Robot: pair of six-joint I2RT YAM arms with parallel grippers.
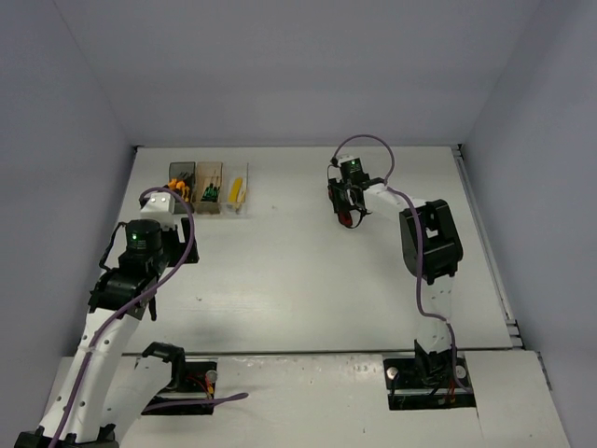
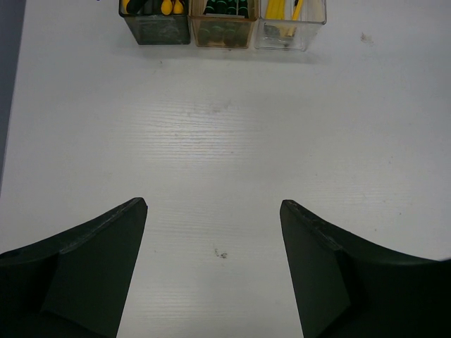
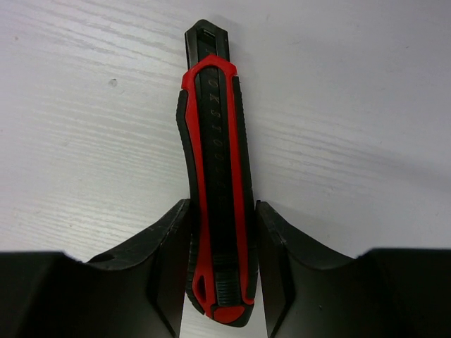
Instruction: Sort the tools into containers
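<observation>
The red-and-black knife (image 3: 215,162) lies on the worktop (image 3: 366,105), well right of the bins (image 2: 224,34). The right gripper (image 3: 222,211) pinches its handle sides near the butt. It looks stiff, light and ribbed, so slipping seems unlikely, but the long body may tilt. The left gripper (image 2: 211,211) hangs open and empty before the bins.

Surface: white table (image 1: 308,280) with a faint wood grain and a few small dark specks (clearest from the wrist views).
Far left corner: three bins stand on it in a tight row.
Row order, left to right: dark grey bin (image 1: 180,186), amber bin (image 1: 210,186), clear bin (image 1: 239,191).
Right of middle: red-and-black knife (image 3: 215,176), flat on the surface, well apart from the bins.
</observation>
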